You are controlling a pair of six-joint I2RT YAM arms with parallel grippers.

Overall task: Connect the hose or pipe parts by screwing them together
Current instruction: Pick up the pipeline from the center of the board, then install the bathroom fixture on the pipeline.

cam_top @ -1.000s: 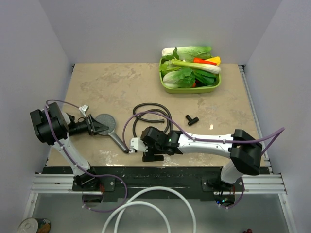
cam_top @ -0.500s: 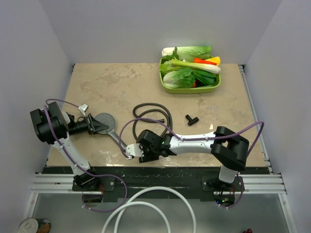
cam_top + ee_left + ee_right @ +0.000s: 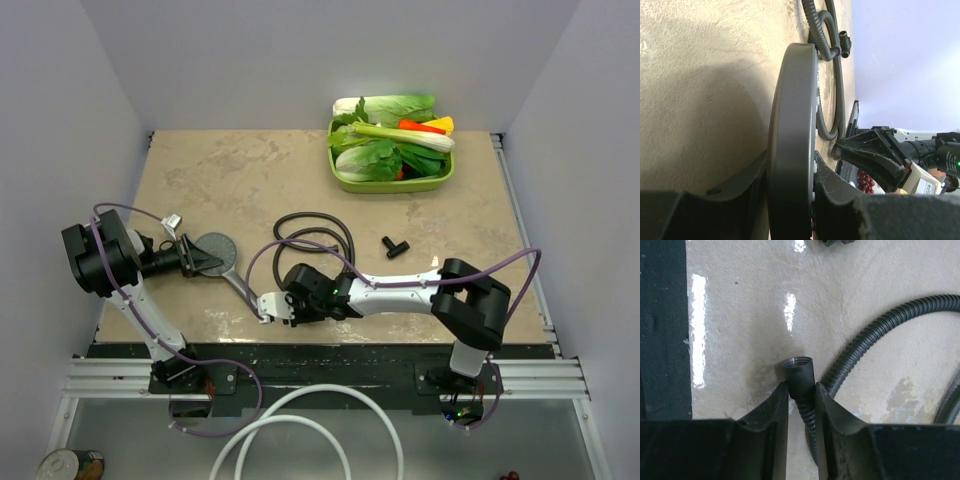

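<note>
— Joined yet?
— No, nothing threaded. Gripping the shower head [image 3: 792,125] across its disc with the left claw [image 3: 790,170], at the left of the table [image 3: 200,180]. Pinching the hose [image 3: 875,335] just behind its threaded end with the right claw [image 3: 801,390], near the handle's tip.
— Left to do?
— Lining up, then screwing on (plus the small T-piece [image 3: 394,246], lying well apart).

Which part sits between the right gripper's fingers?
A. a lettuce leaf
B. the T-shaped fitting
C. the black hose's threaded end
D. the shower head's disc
C: the right wrist view shows the black hose with its threaded end pinched in the right gripper; the shower head is in the left gripper.
</note>
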